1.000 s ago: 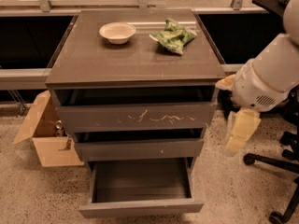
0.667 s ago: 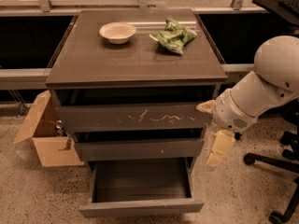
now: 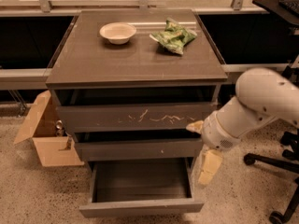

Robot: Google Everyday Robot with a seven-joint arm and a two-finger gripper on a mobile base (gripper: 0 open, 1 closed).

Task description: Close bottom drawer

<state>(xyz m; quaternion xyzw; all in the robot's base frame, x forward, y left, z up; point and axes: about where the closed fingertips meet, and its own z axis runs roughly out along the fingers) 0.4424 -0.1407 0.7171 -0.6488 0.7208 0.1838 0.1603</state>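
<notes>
While the bottom drawer [image 3: 140,208] stands pulled well out of the cabinet [image 3: 133,64], we record its shallow box as exposed, with its plain narrow front nearest the camera and low over the speckled floor. Above it sit the middle drawer [image 3: 138,149] and the scratched top drawer [image 3: 135,117], each with a dark gap over its front.

We find the gripper [image 3: 199,153] at the cabinet's right front corner, level with the middle drawer and above the bottom drawer's right side. Its two cream fingers are spread well apart and hold nothing: one points left at the corner, the other hangs down beside the bottom drawer's right wall. We cannot tell whether either touches the cabinet.

On the top we note a white bowl [image 3: 117,32] and a green bag [image 3: 174,36], apart from each other. A cardboard box [image 3: 46,141] stands open on the floor to the left.
</notes>
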